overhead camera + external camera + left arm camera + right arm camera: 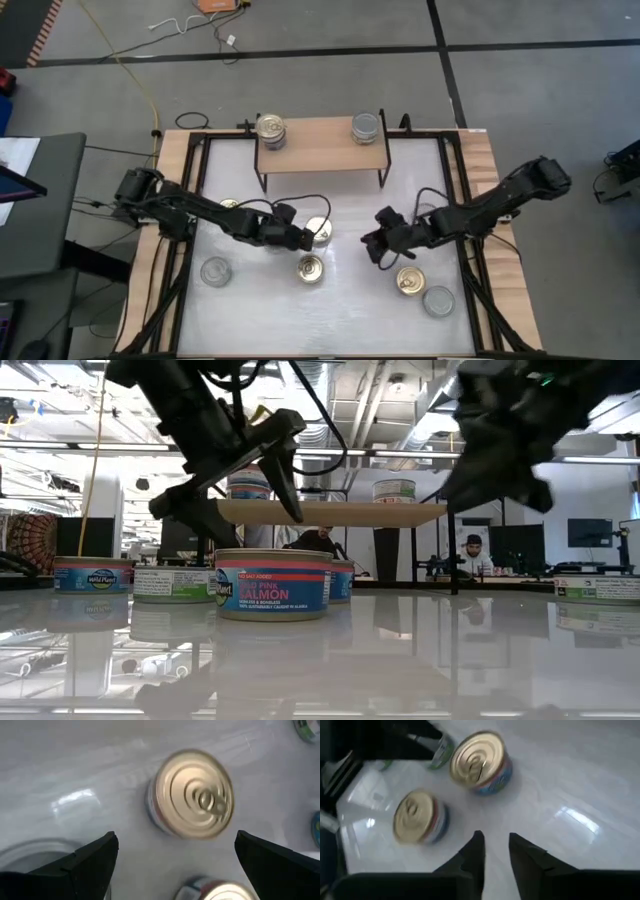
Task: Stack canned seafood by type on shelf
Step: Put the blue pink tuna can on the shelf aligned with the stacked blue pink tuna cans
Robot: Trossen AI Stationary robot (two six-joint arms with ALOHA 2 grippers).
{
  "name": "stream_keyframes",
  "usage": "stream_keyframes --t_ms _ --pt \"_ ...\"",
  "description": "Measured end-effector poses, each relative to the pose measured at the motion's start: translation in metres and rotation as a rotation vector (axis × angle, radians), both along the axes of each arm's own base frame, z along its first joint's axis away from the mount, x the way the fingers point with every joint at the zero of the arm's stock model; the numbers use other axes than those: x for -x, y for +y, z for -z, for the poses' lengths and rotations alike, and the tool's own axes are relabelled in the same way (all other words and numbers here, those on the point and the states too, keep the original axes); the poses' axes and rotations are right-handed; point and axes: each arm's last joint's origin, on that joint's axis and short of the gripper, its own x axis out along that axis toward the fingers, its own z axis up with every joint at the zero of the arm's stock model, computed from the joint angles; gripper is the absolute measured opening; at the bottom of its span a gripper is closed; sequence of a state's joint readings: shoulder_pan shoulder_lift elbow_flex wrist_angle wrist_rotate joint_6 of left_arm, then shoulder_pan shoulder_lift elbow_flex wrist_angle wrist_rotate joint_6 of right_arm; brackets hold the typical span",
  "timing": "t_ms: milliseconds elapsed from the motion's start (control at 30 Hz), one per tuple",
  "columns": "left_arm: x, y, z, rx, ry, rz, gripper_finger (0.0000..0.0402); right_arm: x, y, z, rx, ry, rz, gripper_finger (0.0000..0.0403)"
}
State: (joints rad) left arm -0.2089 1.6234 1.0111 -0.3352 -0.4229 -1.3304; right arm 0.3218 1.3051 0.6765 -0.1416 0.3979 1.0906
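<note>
The wooden shelf (322, 152) stands at the table's far side with a gold-lidded can (271, 130) and a silver-lidded can (367, 127) on top. More cans rest on their bases on the white tabletop: two gold ones (318, 232) (311, 268) in the middle, a silver one (215, 271) at the left, and a gold (409, 282) and a silver (438, 300) one at the right. My left gripper (303, 240) hovers open above the middle cans, and a gold can (194, 795) shows ahead between its fingers. My right gripper (376, 246) hangs in the air right of them, its fingers slightly apart (495, 857).
Another can (228, 205) shows partly under my left arm. The shelf's black legs (264, 182) stand just beyond both grippers. Black rails (480, 200) border the white tabletop. In the low view a salmon can (272, 582) stands nearest, and people sit in the room behind.
</note>
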Motion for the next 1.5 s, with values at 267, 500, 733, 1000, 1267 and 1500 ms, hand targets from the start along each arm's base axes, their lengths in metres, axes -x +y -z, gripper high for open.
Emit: stream_keyframes --t_ms 267,500,733,1000,1267,1500 --pt "-0.003 0.024 0.0 -0.021 0.036 0.014 0.0382 -0.041 -0.026 0.021 -0.054 -0.127 0.067 0.0193" --pt "-0.003 0.033 -0.002 -0.033 0.063 0.071 0.0382 -0.064 -0.046 0.049 -0.137 -0.105 0.099 0.0207" --pt "0.001 0.034 -0.003 -0.029 0.092 0.094 0.0382 -0.089 -0.053 0.055 -0.149 -0.096 0.109 0.0173" --pt "0.001 0.034 -0.003 -0.022 0.096 0.125 0.0382 -0.101 -0.053 0.066 -0.174 -0.052 0.132 0.0139" --pt "0.001 0.034 -0.002 -0.026 0.103 0.135 0.0382 -0.103 -0.053 0.066 -0.175 -0.056 0.133 0.0096" --pt "0.003 0.036 0.009 0.007 0.045 0.134 0.0382 -0.102 -0.053 0.066 -0.179 -0.042 0.127 0.0076"
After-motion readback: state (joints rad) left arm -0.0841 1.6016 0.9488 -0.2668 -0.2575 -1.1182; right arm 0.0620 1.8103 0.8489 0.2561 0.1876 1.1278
